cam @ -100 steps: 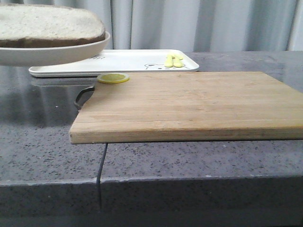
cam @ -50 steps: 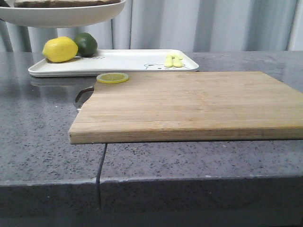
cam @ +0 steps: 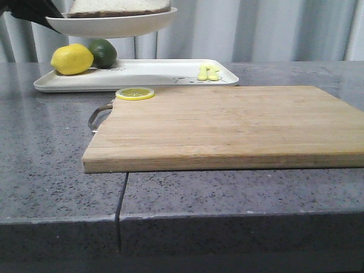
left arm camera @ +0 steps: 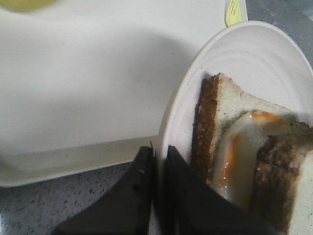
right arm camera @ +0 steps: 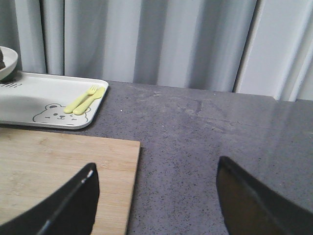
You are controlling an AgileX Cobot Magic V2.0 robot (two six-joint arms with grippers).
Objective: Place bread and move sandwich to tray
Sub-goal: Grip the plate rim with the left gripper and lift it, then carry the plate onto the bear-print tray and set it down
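My left gripper (left arm camera: pixel 157 161) is pinched shut on the rim of the plate (left arm camera: pixel 244 54). The two fingers (left arm camera: pixel 137 196) hold only that thin edge, with almost no gap between them. The sandwich (left arm camera: pixel 244 147) sits on the plate just past my fingertips, egg between the bread. The plate hangs in the air, and the tray (left arm camera: pixel 88 73) lies below it, out beyond the fingers.

I think the plate could tip, because I hold it at one side only and the food is heavy on the far side. Then the sandwich could slide off. If I come down too fast, the plate could bump the lemon (cam: pixel 72 59) or the lime (cam: pixel 103 52).

My right gripper (right arm camera: pixel 155 196) is wide open and holds nothing, with the board (right arm camera: pixel 58 171) and bare counter by its fingers.
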